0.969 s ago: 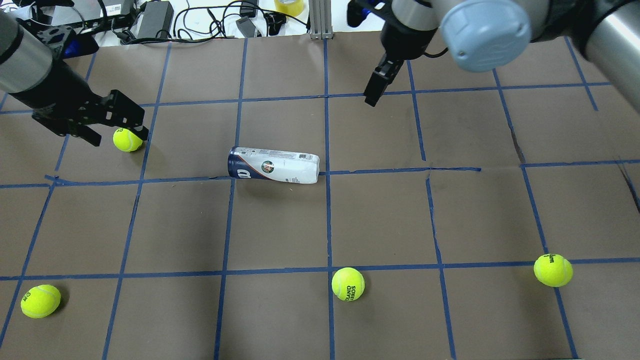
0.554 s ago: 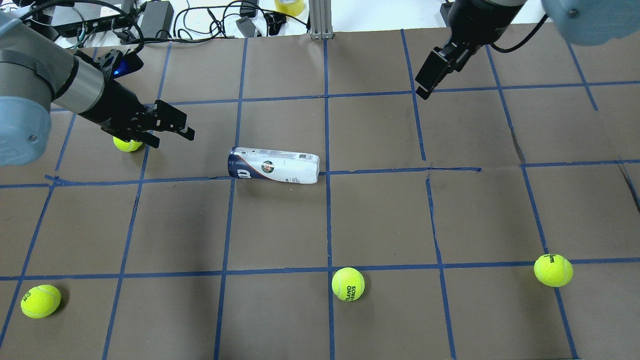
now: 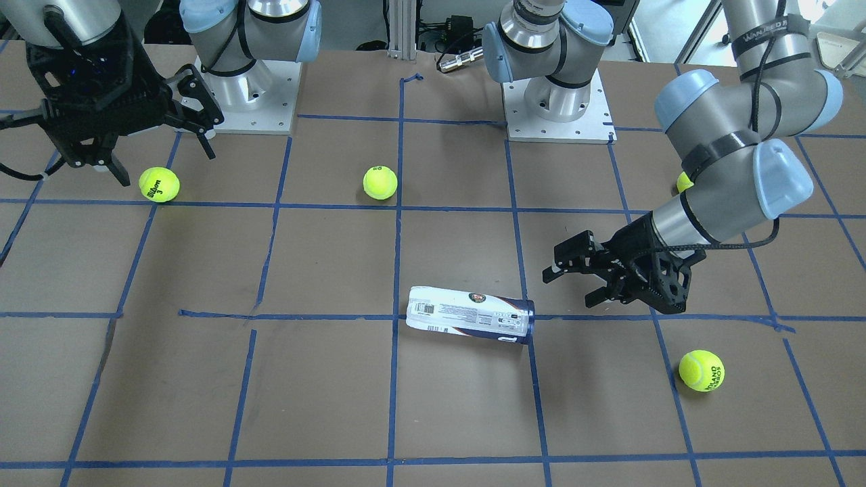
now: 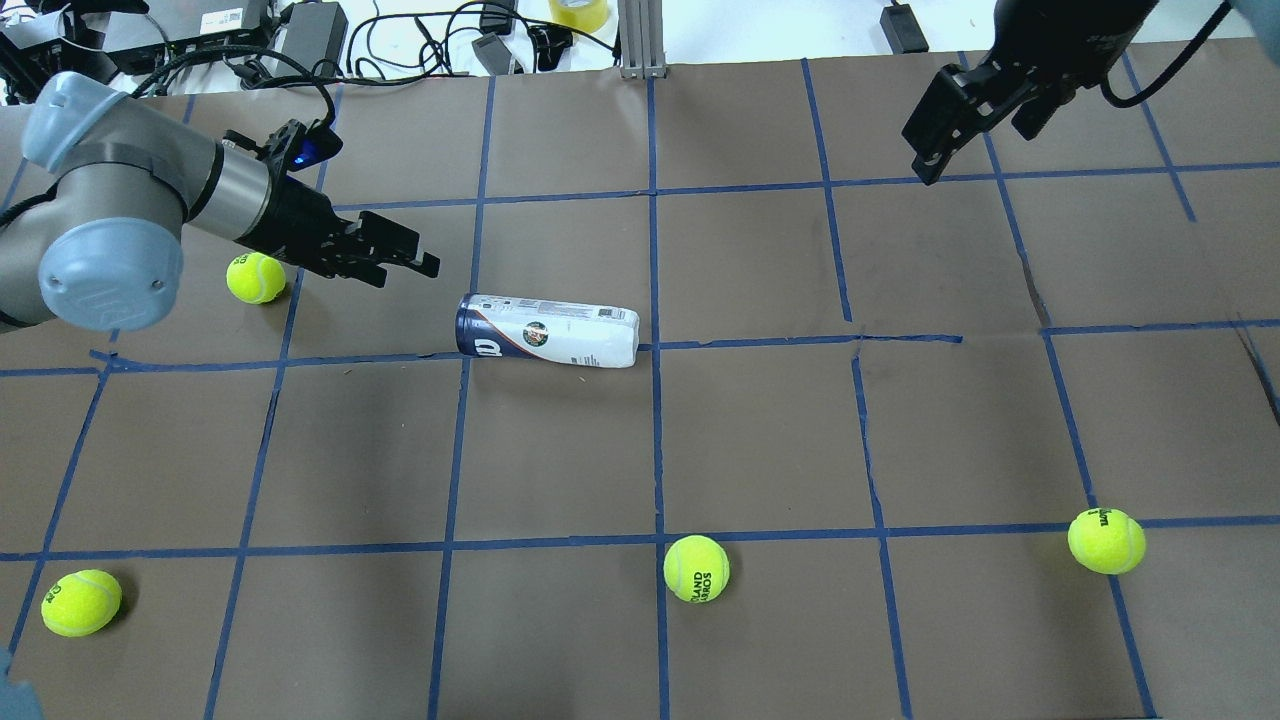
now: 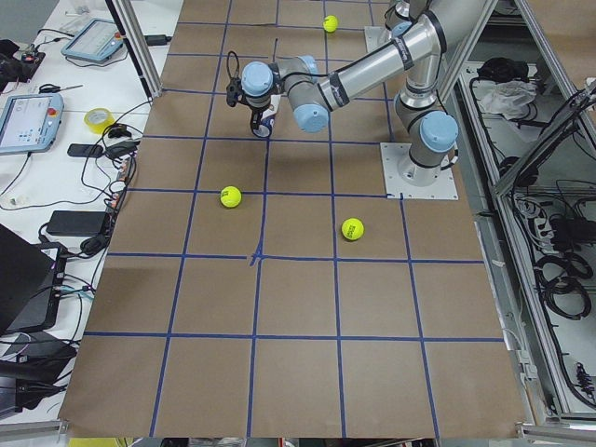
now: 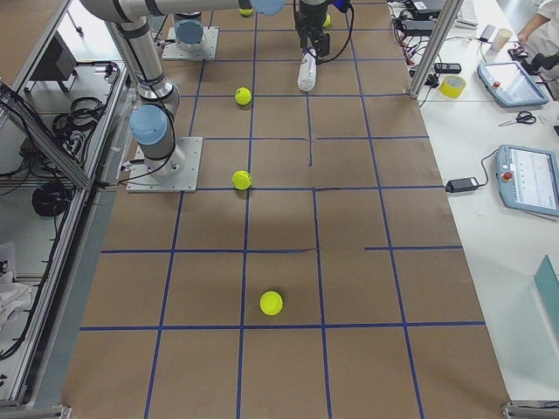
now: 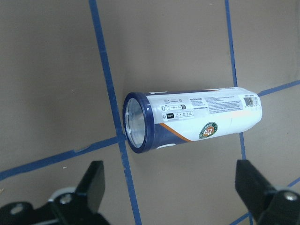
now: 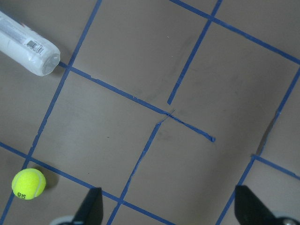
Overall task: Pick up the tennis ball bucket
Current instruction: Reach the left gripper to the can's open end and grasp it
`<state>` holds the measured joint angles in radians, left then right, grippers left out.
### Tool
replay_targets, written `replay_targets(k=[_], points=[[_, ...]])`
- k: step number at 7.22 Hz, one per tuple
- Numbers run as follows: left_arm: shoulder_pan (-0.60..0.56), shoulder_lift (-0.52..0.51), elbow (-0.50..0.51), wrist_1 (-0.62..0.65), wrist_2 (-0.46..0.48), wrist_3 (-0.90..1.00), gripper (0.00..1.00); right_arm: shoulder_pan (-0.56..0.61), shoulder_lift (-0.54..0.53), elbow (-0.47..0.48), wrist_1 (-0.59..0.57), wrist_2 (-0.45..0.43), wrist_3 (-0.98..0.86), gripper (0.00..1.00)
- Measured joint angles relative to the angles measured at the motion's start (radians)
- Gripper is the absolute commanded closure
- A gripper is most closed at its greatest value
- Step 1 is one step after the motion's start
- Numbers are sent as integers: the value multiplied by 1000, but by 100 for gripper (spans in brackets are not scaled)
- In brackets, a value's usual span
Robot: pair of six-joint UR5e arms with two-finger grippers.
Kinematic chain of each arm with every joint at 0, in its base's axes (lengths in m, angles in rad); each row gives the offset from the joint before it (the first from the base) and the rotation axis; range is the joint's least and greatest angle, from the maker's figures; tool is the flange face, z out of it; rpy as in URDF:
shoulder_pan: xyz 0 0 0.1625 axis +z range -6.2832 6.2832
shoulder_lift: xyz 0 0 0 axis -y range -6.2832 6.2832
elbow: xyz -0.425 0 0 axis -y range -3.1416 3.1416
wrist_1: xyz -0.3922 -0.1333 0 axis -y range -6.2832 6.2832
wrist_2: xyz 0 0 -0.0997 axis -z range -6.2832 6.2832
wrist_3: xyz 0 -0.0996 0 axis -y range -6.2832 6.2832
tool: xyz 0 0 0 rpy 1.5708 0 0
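Note:
The tennis ball bucket lies on its side on the brown table, dark blue rim toward the view's left. It also shows in the front view and in the left wrist view, where its open rim faces the camera. My left gripper is open and empty, above and just left of the bucket's rim, apart from it. My right gripper is open and empty, high over the far right of the table. The right wrist view shows the bucket's closed end and a tennis ball.
Several yellow-green tennis balls lie around: one by my left arm, one front centre, one front right, one front left. Cables and power bricks lie past the far edge.
My left gripper has moved right, away from the ball and toward the bucket's rim. My right arm has swung right, away from the middle. The bucket has not moved.

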<state>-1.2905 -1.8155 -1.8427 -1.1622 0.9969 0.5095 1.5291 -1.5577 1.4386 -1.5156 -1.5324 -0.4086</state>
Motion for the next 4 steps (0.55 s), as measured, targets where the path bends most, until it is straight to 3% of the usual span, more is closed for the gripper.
replay_targets(k=[4], points=[[-6, -115, -2, 33, -102, 20, 0, 3, -42, 7, 57, -8, 351, 0]])
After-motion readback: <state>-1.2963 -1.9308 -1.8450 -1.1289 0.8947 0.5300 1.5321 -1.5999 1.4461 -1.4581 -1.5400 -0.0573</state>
